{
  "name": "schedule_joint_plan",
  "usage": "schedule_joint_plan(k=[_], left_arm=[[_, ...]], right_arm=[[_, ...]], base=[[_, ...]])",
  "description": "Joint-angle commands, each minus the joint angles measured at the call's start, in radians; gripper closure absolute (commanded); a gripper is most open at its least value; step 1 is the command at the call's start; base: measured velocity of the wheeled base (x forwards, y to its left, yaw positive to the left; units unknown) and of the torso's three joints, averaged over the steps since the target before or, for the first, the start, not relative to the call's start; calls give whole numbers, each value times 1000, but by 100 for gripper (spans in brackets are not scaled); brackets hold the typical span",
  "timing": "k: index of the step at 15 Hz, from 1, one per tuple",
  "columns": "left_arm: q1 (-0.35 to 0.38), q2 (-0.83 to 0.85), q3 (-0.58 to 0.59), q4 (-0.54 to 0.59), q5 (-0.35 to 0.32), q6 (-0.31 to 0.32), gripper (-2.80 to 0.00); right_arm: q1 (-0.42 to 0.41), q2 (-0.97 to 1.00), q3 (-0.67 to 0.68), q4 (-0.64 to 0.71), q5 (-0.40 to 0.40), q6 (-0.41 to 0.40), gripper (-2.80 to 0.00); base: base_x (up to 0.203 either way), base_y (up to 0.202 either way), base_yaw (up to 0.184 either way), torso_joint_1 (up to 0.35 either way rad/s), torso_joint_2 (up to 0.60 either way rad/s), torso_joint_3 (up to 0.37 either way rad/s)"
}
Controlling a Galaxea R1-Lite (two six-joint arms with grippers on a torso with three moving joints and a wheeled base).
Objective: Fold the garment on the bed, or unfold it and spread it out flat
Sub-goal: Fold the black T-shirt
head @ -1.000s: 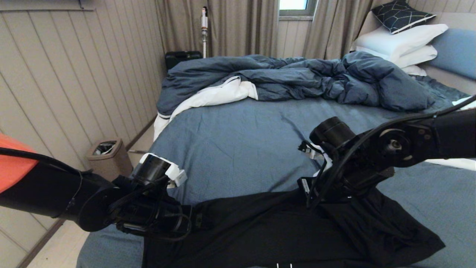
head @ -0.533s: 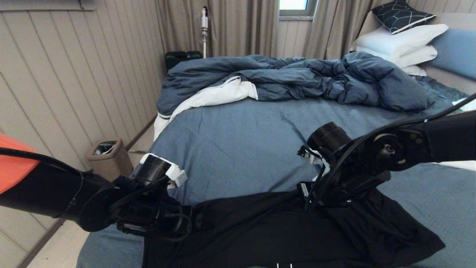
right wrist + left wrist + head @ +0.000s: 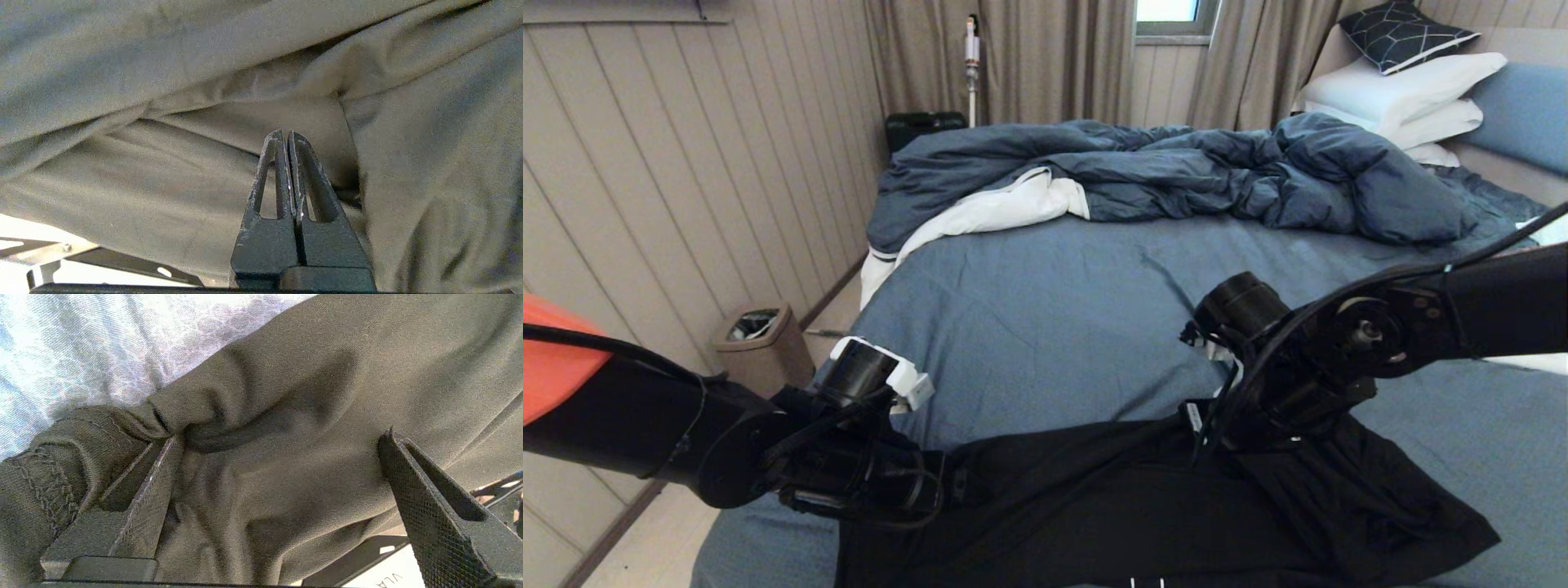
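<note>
R gripper (image 3: 287, 136) jaws pinched together on garment (image 3: 1143, 514), L gripper (image 3: 282, 457) jaws wide.

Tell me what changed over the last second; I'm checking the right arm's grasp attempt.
The right gripper sank slightly onto the garment; its fingers are now pressed together at the fabric. The left gripper, open over the garment, the garment and the duvet stayed put.

T-shirt (image 3: 1094, 506): matt black knit cloth, soft, creased, stitched hem visible in left wrist view. Bed sheet (image 3: 1045, 310): matt slate-blue woven cloth, faint wrinkles. Duvet (image 3: 1176, 171) at far edge of bed: rumpled matt dark blue cloth, white cloth lining. Pillows (image 3: 1405, 98) at far right corner: smooth white cloth. Left gripper (image 3: 282, 457) fingers (image 3: 425, 506): matt black plastic, fine cross-hatched grip texture. Right gripper (image 3: 287, 136): matt black plastic, scuffed grey along edges. Wall (image 3: 686, 163): matt beige grooved panelling.
</note>
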Motion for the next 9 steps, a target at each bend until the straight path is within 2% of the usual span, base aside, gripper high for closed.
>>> schedule_joint_plan(k=[1,3,4,9], left_arm=[[0,4,-1,-1,-2,-3,-280],[0,4,0,-1,0,-3,-280],[1,2,-1,-1,0,-3,-280],[0,-4,0,1,0,-3,-280]], right_arm=[[4,20,-14,1,0,8,0],[16,25,-42,1,-2,29,0],[30,23,-44,1,-7,35,-280],[42,34,-74,3,-20,76,-280]], base=[[0,0,0,0,0,0],[0,0,0,0,0,0],[0,0,0,0,0,0],[0,0,0,0,0,0]])
